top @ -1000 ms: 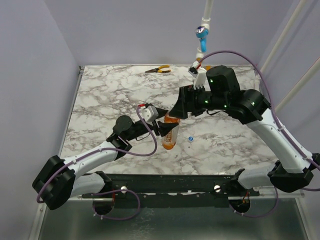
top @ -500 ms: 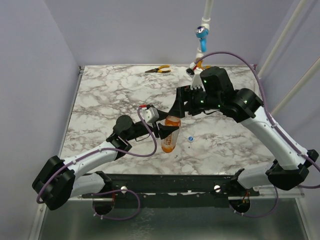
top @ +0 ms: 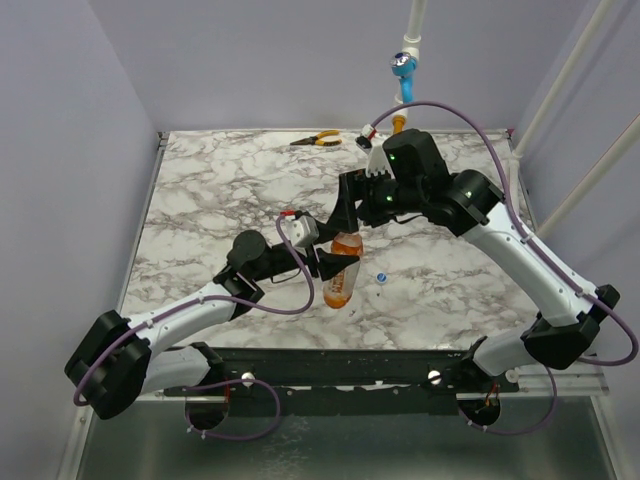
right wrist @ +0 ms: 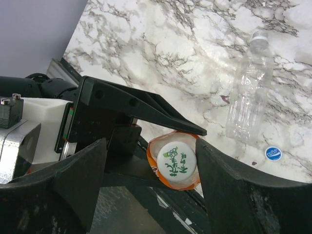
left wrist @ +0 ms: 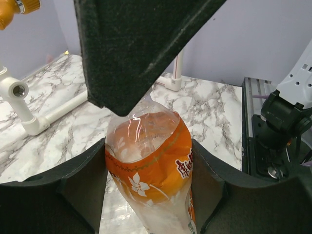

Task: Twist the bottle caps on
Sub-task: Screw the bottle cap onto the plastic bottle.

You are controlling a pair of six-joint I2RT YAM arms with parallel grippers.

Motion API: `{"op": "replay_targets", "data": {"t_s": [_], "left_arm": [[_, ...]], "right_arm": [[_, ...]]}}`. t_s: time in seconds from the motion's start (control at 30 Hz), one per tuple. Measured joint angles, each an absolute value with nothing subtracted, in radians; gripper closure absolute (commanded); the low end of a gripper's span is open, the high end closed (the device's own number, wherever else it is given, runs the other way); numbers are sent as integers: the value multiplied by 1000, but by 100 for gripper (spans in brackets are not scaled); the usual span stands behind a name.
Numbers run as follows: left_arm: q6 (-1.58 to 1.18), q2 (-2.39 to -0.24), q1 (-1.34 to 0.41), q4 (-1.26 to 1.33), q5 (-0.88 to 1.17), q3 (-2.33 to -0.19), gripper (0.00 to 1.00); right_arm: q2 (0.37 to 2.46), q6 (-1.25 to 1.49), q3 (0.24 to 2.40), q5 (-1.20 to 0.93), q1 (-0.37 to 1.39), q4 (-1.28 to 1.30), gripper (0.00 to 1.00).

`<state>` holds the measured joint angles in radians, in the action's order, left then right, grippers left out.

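The orange bottle [top: 339, 278] stands nearly upright, tilted a little, above the table. My left gripper [top: 336, 264] is shut on its body; in the left wrist view the bottle [left wrist: 151, 165] fills the gap between the fingers [left wrist: 80, 190]. A whitish cap with green print [right wrist: 176, 165] sits on the bottle's neck. My right gripper [top: 346, 222] is open above it; the cap lies between its fingers [right wrist: 234, 185], close to the right one and apart from the left. The blue cap [top: 381, 277] lies on the table, also in the right wrist view [right wrist: 273, 153].
A clear empty bottle [right wrist: 248, 97] with a pale cap lies on the marble beyond the blue cap. Orange-handled pliers [top: 316, 140] lie at the back edge. White pipe [left wrist: 29, 109] with blue [top: 403, 67] and orange [top: 399, 122] valve handles stands at the back right.
My right wrist has swung left and toward the back over the bottle's top. The left gripper still holds the bottle, which now stands a little more upright.
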<state>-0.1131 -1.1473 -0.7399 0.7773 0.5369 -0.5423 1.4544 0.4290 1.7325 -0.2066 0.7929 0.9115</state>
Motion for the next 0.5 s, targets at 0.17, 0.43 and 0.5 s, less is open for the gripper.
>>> {"op": "replay_targets", "data": {"t_s": [0.17,0.43,0.5], "left_arm": [[-119,-1161,-739,799,533,-542,70],[-124,-1167,-734,834,533,-542,70],[-128,-1172,-726,829,526,-542,70]], "right_arm": [[1448,429,1732,-217,792,914,23],[1377,430,1711,-222,791,929,24],[1348,440,1711,-233,793,939,23]]}}
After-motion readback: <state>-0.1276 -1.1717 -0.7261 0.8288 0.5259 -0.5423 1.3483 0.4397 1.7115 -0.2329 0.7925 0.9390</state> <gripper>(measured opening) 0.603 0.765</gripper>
